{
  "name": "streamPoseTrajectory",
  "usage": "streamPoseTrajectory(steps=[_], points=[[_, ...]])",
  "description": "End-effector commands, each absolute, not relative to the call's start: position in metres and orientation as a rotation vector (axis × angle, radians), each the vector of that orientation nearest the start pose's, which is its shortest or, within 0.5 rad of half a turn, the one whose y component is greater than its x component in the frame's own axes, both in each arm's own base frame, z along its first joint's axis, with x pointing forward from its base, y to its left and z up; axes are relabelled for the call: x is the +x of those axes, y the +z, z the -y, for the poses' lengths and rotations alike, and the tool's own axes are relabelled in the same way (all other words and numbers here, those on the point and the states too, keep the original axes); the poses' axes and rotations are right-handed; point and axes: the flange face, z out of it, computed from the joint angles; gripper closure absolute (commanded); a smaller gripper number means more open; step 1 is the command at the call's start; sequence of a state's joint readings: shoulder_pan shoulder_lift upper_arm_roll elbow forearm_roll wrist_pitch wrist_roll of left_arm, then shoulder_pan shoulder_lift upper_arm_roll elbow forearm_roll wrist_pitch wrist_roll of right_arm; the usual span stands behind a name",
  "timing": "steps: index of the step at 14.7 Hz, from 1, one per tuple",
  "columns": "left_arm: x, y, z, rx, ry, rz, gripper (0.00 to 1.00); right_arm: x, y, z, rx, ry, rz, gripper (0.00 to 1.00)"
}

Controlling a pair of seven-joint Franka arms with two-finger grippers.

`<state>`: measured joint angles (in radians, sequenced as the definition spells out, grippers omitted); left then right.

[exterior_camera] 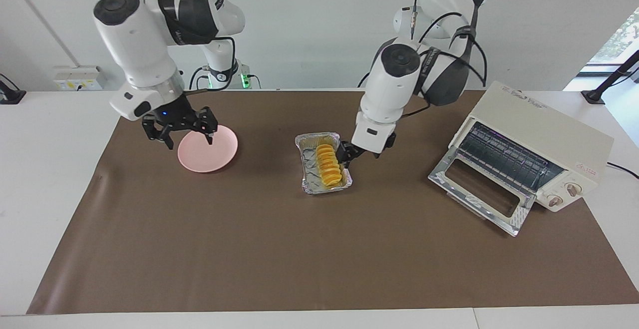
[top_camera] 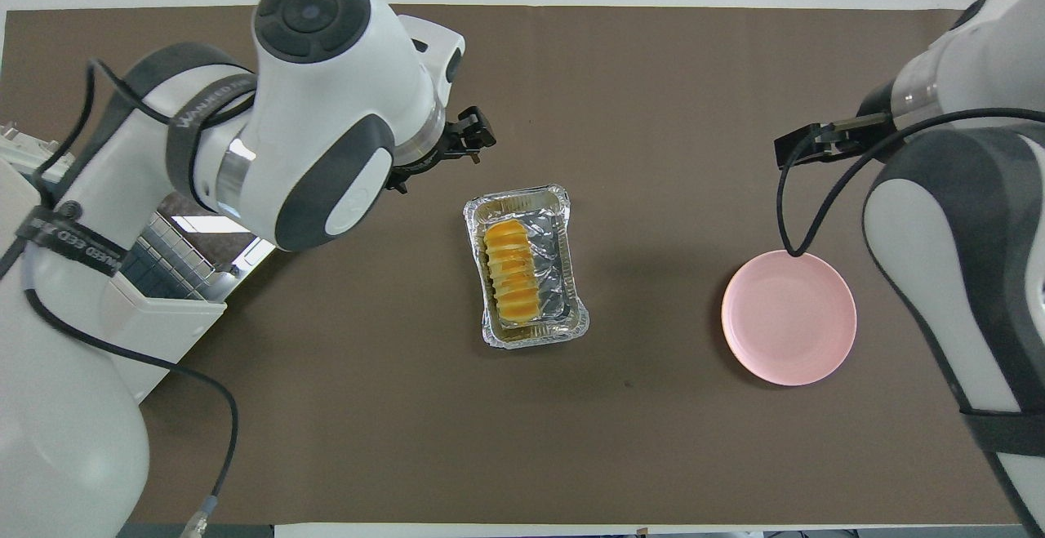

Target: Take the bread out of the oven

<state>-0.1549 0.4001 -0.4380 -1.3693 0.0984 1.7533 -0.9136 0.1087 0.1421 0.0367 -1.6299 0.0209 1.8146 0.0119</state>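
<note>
The bread (exterior_camera: 329, 165) (top_camera: 512, 272), a ridged golden loaf, lies in a crinkled foil tray (exterior_camera: 310, 183) (top_camera: 558, 232) in the middle of the mat. My left gripper (exterior_camera: 352, 155) (top_camera: 441, 158) hangs open and holds nothing, just off the tray's rim on the side toward the oven. The cream oven (exterior_camera: 541, 132) (top_camera: 171, 327) stands at the left arm's end of the table, its glass door (exterior_camera: 481, 189) folded down and its rack bare. My right gripper (exterior_camera: 187, 135) (top_camera: 804, 146) hovers open beyond the pink plate's edge.
A pink plate (exterior_camera: 212, 157) (top_camera: 788, 317) lies toward the right arm's end, beside the tray. A brown mat (exterior_camera: 299, 249) covers the table. In the overhead view the left arm hides much of the oven.
</note>
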Motion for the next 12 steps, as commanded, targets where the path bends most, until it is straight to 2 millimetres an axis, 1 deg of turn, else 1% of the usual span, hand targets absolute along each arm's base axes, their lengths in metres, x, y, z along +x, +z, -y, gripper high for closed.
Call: streamPoseTrajectory(steps=[1,2,3,4,5,6,7,8,9,10,11,12], points=[[0.593,0.536,0.266,-3.126,0.061,0.593,0.00,0.614,0.498,-0.130,-3.090,-0.008,0.214,0.00],[0.597,0.546,0.241,-3.117,0.056,0.597,0.00,0.614,0.491,-0.151,-3.091,-0.010,0.211,0.00],[0.596,0.557,0.218,-3.101,0.067,0.600,0.00,0.612,0.483,-0.169,-3.093,0.001,0.189,0.00],[0.596,0.565,0.189,-3.085,0.089,0.588,0.00,0.610,0.475,-0.187,-3.093,0.006,0.130,0.00],[0.598,0.569,0.156,-3.087,0.132,0.513,0.00,0.609,0.472,-0.205,-3.070,-0.009,0.063,0.00],[0.599,0.574,0.130,-3.101,0.165,0.437,0.00,0.606,0.464,-0.220,-3.055,0.016,0.079,0.00],[0.593,0.583,0.106,-3.098,0.160,0.388,0.00,0.605,0.452,-0.241,-3.055,0.028,0.122,0.00],[0.588,0.581,0.079,-3.089,0.184,0.361,0.00,0.610,0.445,-0.264,-3.054,0.025,0.162,0.00],[0.579,0.585,0.066,-3.088,0.200,0.272,0.00,0.615,0.436,-0.281,-3.055,0.028,0.175,0.00],[0.572,0.579,0.053,-3.075,0.239,0.223,0.00,0.617,0.424,-0.287,-3.058,0.029,0.153,0.00],[0.564,0.578,0.049,-3.060,0.265,0.205,0.00,0.619,0.417,-0.287,-3.058,0.017,0.145,0.00],[0.560,0.577,0.044,-3.044,0.285,0.224,0.00,0.615,0.403,-0.290,-3.062,0.040,0.149,0.00]])
